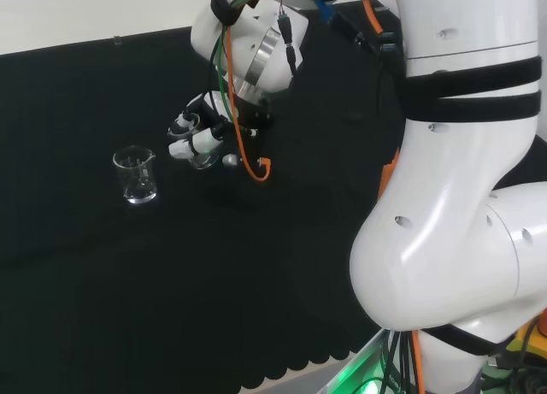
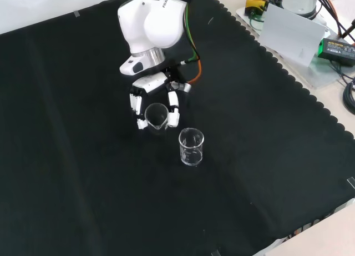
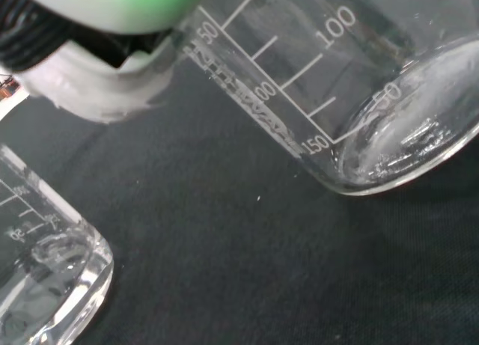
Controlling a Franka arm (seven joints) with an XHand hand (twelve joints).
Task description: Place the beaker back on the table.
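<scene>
A clear glass beaker (image 2: pixel 157 115) with white marks sits between the fingers of the hand (image 2: pixel 150 89), which curl round it. In the head view the hand (image 1: pixel 195 138) holds this beaker (image 1: pixel 203 159) just above or at the cloth; contact with the cloth cannot be told. The wrist view shows the held beaker (image 3: pixel 352 98) close up and tilted, its base near the black cloth, with a white finger (image 3: pixel 97 90) beside it. A second clear beaker (image 2: pixel 191 147) stands upright on the cloth close by, to the left of the hand in the head view (image 1: pixel 136 174).
Black cloth (image 2: pixel 83 184) covers the bench with wide bare room around both beakers. The arm's big white links (image 1: pixel 461 197) stand at the right of the head view. Boxes and cables (image 2: pixel 310 28) lie off the cloth's edge at the front view's top right.
</scene>
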